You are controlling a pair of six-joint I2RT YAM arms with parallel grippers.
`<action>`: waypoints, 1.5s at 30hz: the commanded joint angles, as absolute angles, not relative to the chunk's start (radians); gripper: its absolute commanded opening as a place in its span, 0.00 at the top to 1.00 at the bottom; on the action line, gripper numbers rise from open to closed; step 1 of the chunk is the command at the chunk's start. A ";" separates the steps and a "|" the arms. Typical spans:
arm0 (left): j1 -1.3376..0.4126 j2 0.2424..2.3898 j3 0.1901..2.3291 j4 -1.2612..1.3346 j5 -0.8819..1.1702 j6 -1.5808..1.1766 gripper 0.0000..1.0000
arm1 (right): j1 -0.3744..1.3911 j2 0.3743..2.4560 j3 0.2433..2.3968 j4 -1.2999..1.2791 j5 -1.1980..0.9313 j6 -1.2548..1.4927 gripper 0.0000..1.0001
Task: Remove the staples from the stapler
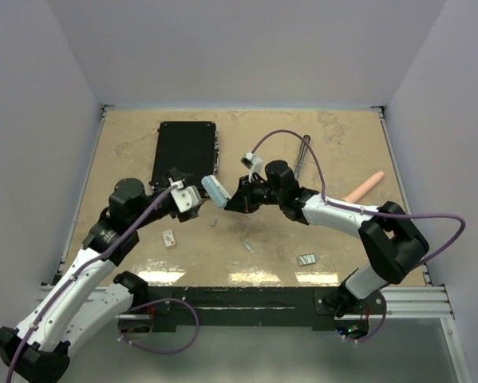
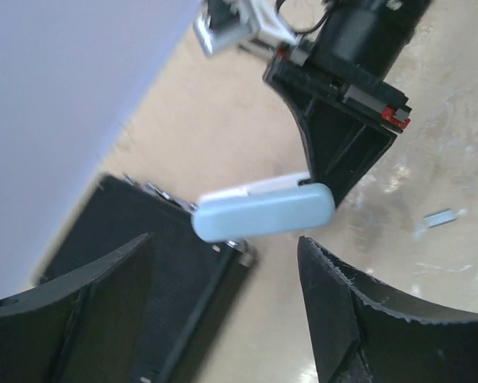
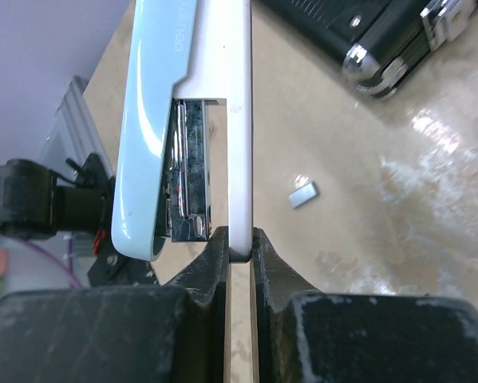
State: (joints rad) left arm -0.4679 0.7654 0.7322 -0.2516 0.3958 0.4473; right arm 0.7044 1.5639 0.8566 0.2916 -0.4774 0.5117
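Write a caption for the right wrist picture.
Right gripper pinching a pale-blue and white plastic stapler by its base; small silvery staple strip on tan table.

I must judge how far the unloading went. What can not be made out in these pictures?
- Inside of the stapler: right wrist view, its blue top and white base hide whether it is still loaded.
- Loose staples: top view, too small to count.
- Black case: left wrist view, blurred, partly behind a finger of the left gripper, cut off below.
- Thin metal rod: top view, too small to identify, crossed by the purple cable.
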 commanded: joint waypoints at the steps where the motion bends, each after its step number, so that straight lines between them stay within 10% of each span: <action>1: -0.517 0.741 0.719 -0.151 0.511 0.863 0.26 | 0.698 1.517 0.882 0.267 -0.604 0.552 1.00; 36: -0.704 1.031 0.834 -0.446 0.471 1.118 0.25 | 0.698 1.480 0.953 0.120 -0.730 0.431 1.00; 41: -0.704 1.065 0.854 -0.491 0.474 1.132 0.42 | 0.698 1.491 0.954 0.121 -0.755 0.433 1.00; 45: -0.706 1.042 0.871 -0.489 0.485 1.091 0.75 | 0.693 1.517 0.969 0.055 -0.690 0.394 1.00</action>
State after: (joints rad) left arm -0.6987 1.0561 0.8310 -0.4858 0.4408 1.1202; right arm 0.6998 1.5185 0.9092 0.0586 -0.7033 0.4408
